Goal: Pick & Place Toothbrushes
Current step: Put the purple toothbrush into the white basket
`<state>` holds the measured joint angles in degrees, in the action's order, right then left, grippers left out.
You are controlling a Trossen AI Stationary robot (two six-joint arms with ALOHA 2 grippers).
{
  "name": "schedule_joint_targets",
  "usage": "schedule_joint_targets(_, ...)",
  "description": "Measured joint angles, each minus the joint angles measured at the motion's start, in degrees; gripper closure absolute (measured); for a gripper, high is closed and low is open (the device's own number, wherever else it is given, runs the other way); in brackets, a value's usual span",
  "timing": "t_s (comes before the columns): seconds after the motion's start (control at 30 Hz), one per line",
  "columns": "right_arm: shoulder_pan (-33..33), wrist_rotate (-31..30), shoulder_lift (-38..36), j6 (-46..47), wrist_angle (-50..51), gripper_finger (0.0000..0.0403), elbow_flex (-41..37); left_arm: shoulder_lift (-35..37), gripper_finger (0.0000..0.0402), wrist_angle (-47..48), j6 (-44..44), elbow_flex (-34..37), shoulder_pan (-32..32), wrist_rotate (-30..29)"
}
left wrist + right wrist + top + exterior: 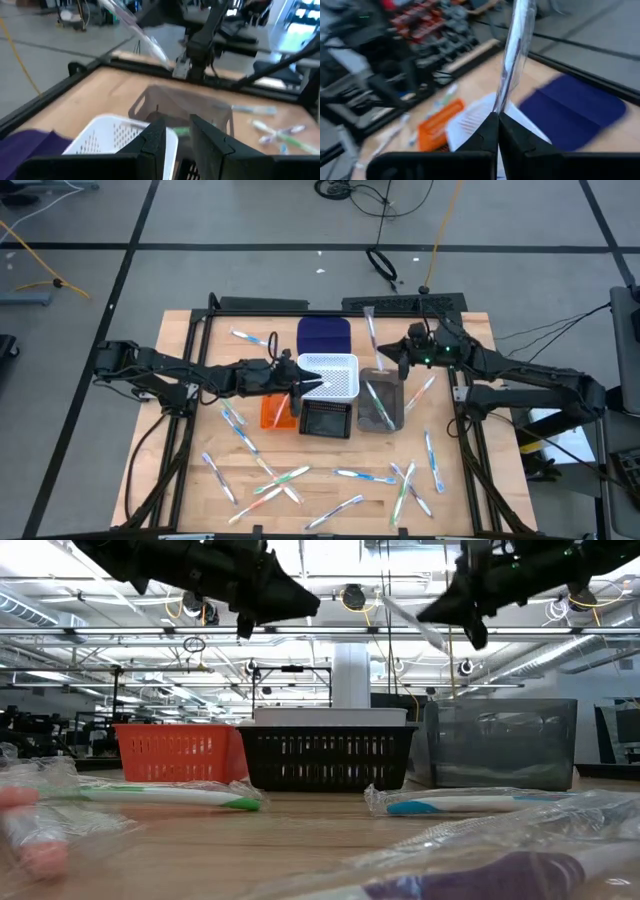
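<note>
My right gripper (pixel 390 358) is shut on a clear-wrapped toothbrush (pixel 371 328), raised above the grey bin (pixel 381 402). It also shows in the low view (pixel 440 618). My left gripper (pixel 303 385) hovers over the near left corner of the white bin (pixel 332 375). Its fingers stand a little apart and hold nothing (pixel 178 137). Several wrapped toothbrushes (pixel 285 477) lie flat on the near half of the wooden table (pixel 190 340). One lies in the grey bin. My right gripper pinches the wrapped toothbrush between its two fingers, at the toothbrush's lower end (pixel 500 107). The toothbrush sticks out past the fingertips (pixel 492 125), slanting up and toward the table's far edge (pixel 412 622). It is lifted clear of the bins and the table.
An orange bin (pixel 277 412) and a black bin (pixel 325 421) stand near the white bin. A dark blue flat cloth (pixel 323 335) lies behind it. More toothbrushes lie at the far left (pixel 252 338) and at the right (pixel 432 457). A black frame (pixel 190 380) rims the table.
</note>
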<state>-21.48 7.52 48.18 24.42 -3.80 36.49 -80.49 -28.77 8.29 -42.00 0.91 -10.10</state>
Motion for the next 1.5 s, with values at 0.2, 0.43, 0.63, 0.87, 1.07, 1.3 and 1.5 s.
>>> schedule_joint_targets(0.2, 7.2, -0.1, 5.0, -1.9, -11.9, 0.0403, 0.0, 0.0, 0.0314, -6.0, 0.2, 0.0, 0.0, 0.0)
schedule_joint_targets(0.43, 13.2, -0.2, 12.7, -5.1, -23.8, 0.0403, 0.0, 0.0, 0.0314, -10.3, 0.9, 0.0, -0.2, 1.3)
schedule_joint_targets(0.63, 16.2, -0.2, 17.6, -7.0, -31.9, 0.0403, 0.0, 0.0, 0.0314, -15.5, 3.4, 0.0, -1.1, 7.5)
schedule_joint_targets(0.87, 18.7, -0.2, 20.8, -8.7, -38.0, 0.0403, 0.0, 0.0, 0.0314, -18.4, 4.1, 0.0, -1.6, 9.6)
schedule_joint_targets(1.07, 20.2, -2.1, 22.6, -10.4, -40.8, 0.0403, 0.0, 0.0, 0.0313, -19.4, 4.0, 0.0, -1.6, 9.6)
schedule_joint_targets(1.3, 20.6, -3.2, 24.8, -10.3, -41.9, 0.0403, 0.1, 0.0, 0.0313, -19.6, 3.9, 0.0, -1.6, 9.6)
schedule_joint_targets(1.5, 21.2, -3.0, 27.1, -10.9, -41.7, 0.0403, 2.3, 0.0, 0.0313, -19.9, 4.0, 0.0, -1.6, 9.6)
